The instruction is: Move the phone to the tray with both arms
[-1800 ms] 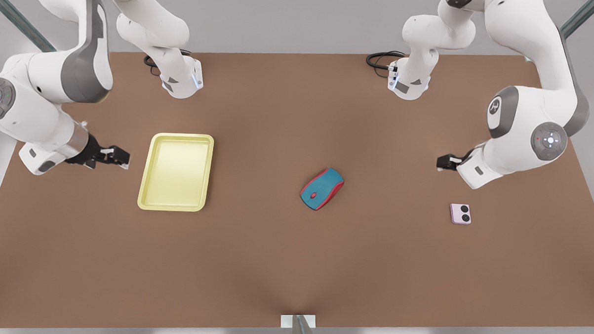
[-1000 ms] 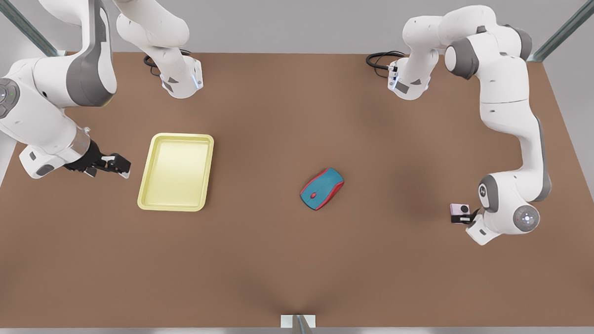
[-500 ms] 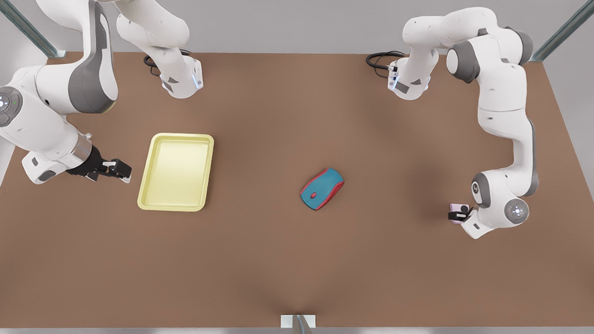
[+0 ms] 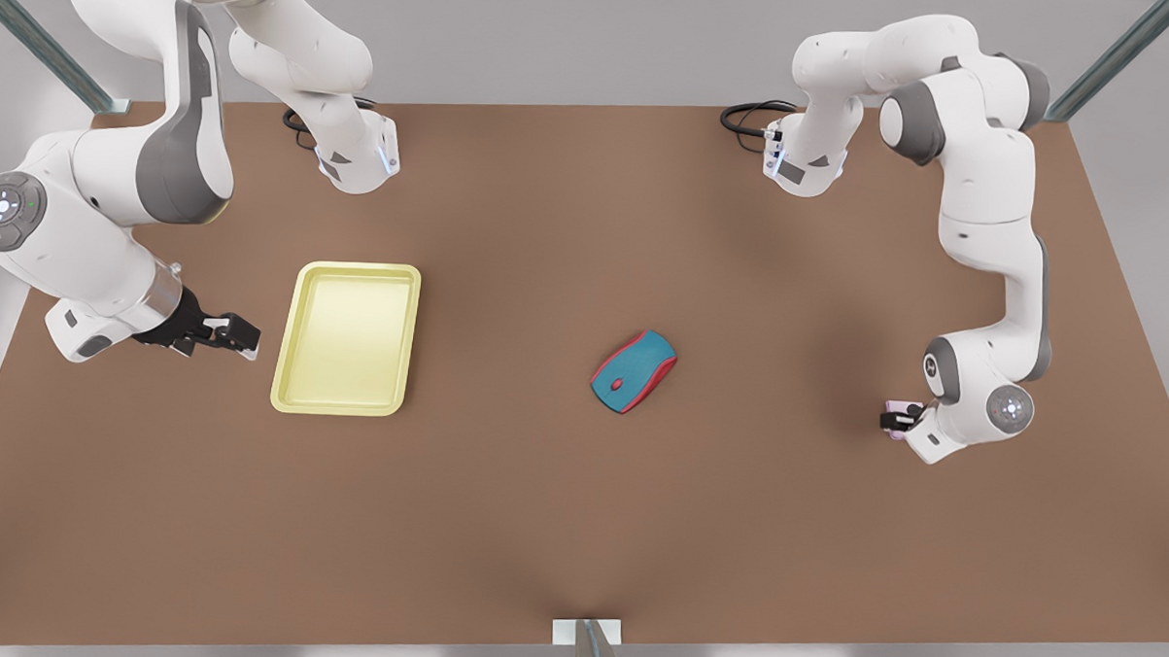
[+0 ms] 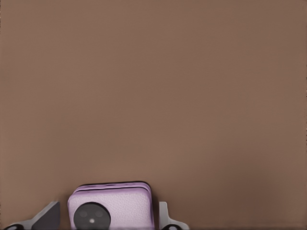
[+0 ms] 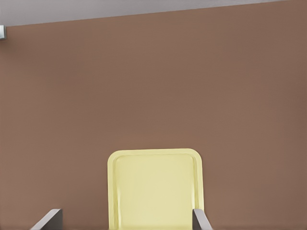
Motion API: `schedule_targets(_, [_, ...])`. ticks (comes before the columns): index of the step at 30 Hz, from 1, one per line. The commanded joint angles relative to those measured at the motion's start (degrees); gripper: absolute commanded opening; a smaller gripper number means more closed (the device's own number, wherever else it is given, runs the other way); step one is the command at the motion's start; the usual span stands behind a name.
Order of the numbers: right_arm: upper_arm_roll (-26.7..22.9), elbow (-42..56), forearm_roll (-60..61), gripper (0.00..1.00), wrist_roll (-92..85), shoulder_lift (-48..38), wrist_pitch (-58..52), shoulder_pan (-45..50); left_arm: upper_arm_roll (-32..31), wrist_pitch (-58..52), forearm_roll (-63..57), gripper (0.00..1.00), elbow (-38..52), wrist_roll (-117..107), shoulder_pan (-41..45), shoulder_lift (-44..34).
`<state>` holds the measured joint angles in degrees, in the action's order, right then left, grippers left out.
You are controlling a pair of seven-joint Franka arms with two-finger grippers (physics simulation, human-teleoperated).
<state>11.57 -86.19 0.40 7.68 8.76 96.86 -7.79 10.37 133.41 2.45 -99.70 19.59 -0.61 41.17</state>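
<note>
Two fingers of the left gripper (image 4: 895,415) flank the phone (image 5: 111,209), one at each side, low over the table (image 4: 540,483) at the front view's right; whether they pinch it I cannot tell. Far left, the right gripper (image 4: 239,336) hovers spread beside the tray (image 4: 345,403), with the mouse (image 4: 633,371) between.

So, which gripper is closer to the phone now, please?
The left gripper: its fingers stand on either side of the phone. The right gripper waits beside the tray, far across the table, beyond the mouse.
</note>
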Motion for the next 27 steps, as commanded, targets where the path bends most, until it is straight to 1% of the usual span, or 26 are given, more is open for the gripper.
schedule_targets(1, [0.03,0.06,0.04,1.00,0.14,0.03,0.17,0.05,0.01,0.36,-0.07,1.00,-0.23,1.59,0.00,-0.21])
schedule_targets(9, [0.03,-0.03,0.04,1.00,0.32,0.03,0.18,0.05,0.01,0.80,0.54,1.00,-0.23,1.50,0.00,0.32])
schedule_targets(10, [0.03,-0.03,0.04,1.00,0.32,0.03,0.17,0.05,0.01,0.71,0.63,0.97,-0.23,1.50,0.00,0.23])
schedule_targets(11, [0.03,0.06,0.04,1.00,0.32,0.03,0.18,0.05,0.01,0.71,0.72,0.87,-0.15,1.50,0.00,0.23])
schedule_targets(13, [0.03,0.06,0.04,1.00,0.32,0.12,0.18,0.05,0.01,0.71,0.72,0.74,-0.15,1.50,0.00,0.14])
schedule_targets(14, [0.03,0.06,0.04,1.00,0.32,0.12,0.26,0.05,0.01,0.71,0.72,0.73,-0.15,1.50,0.00,0.14])
schedule_targets(18, [0.03,0.15,0.04,1.00,0.23,0.12,0.00,-0.03,0.01,-0.61,0.72,0.78,0.47,1.32,0.00,-0.65])
schedule_targets(21, [0.03,0.15,0.04,1.00,0.23,0.12,0.00,-0.03,-0.08,-1.05,0.72,0.78,0.99,0.97,0.00,-1.09])
schedule_targets(24, [0.03,0.32,0.04,1.00,0.23,0.47,0.09,0.05,-0.70,-5.71,0.72,0.78,5.83,-1.57,0.79,-1.26])
schedule_targets(27, [0.03,0.24,0.04,1.00,0.32,0.47,0.09,0.05,-1.75,-11.33,0.28,0.78,11.98,-8.95,5.53,-1.09])
